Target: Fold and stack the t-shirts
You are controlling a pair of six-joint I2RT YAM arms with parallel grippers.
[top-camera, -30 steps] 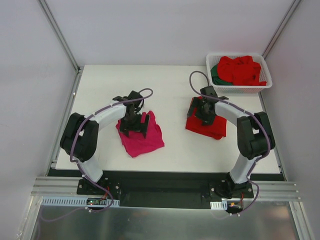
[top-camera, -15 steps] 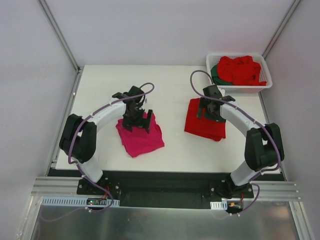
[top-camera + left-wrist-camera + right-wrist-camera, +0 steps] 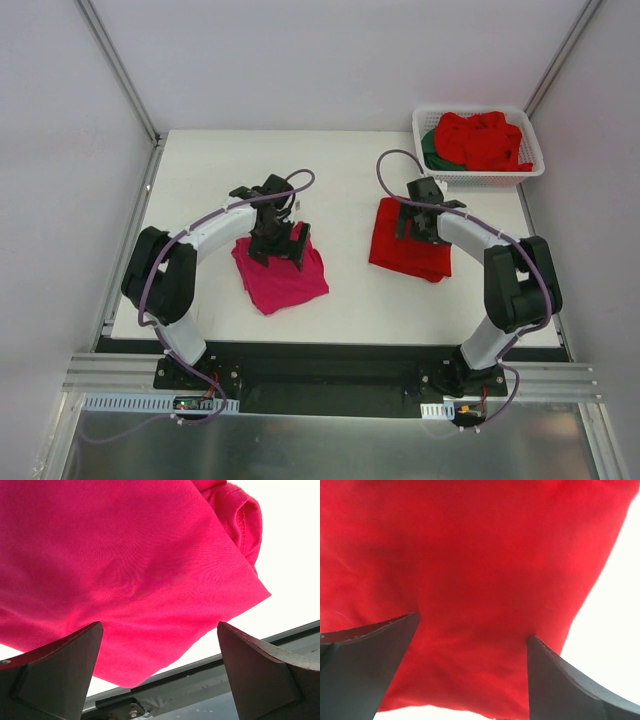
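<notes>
Wide open, the left tool point(image 3: 278, 240) and right tool point(image 3: 420, 222) have edged toward 6 o'clock above the folded magenta-pink cloth t-shirt point(image 3: 285, 282) (8 o'clock on the table point(image 3: 340, 170)) and folded bright red cloth t-shirt point(image 3: 405, 257) (3 o'clock); stacking likely follows.

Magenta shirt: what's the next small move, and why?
Probably lower the left gripper and close on an edge of the magenta shirt, to carry it onto the red shirt. Both lie folded but apart on the table; this gripper and the right gripper hover open, holding nothing.
</notes>
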